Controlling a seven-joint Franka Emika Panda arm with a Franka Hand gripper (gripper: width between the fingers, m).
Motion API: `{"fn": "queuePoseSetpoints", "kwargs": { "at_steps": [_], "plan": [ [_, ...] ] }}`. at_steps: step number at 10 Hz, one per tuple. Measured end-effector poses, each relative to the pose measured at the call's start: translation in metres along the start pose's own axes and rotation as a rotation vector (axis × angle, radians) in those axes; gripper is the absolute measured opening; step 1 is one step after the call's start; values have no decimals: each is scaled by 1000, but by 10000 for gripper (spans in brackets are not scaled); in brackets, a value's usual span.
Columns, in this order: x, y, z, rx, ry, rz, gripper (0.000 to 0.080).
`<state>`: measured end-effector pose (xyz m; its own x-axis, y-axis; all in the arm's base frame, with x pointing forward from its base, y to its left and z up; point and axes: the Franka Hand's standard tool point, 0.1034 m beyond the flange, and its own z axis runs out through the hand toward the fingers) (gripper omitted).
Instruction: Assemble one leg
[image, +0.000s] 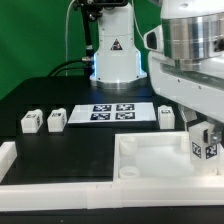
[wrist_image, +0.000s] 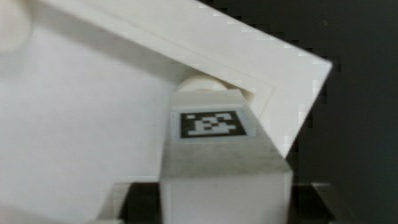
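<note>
My gripper (image: 203, 133) is shut on a leg (image: 204, 149), a small white block with a black-and-white tag, and holds it upright at the near right corner of the large white tray (image: 150, 158). In the wrist view the leg (wrist_image: 217, 140) runs out from between the jaws of the gripper (wrist_image: 217, 202), and its far end touches the tray's corner (wrist_image: 267, 70). Three other legs lie on the black table: two on the exterior view's left (image: 31, 121) (image: 56, 119) and one just behind the tray (image: 166, 116).
The marker board (image: 113, 112) lies flat at the middle back, in front of the arm's base (image: 115, 60). A white raised border (image: 12, 158) runs along the table's front and left edge, next to the tray.
</note>
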<state>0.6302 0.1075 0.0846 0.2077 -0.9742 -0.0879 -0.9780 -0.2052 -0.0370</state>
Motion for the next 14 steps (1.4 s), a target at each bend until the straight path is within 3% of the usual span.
{"fn": "queuePoseSetpoints", "kwargs": {
  "at_steps": [3,6,7,8,13,14],
  "plan": [
    [-13,-1,0,-6,-14,350,294],
    [-13,0,0,-7,-17,302,294],
    [-14,2,1,-21,-16,146,474],
    [-16,3,2,-25,-18,-66,590],
    [-16,4,6,-24,-17,-727,649],
    [-11,4,8,-41,0,-973,649]
  ]
}}
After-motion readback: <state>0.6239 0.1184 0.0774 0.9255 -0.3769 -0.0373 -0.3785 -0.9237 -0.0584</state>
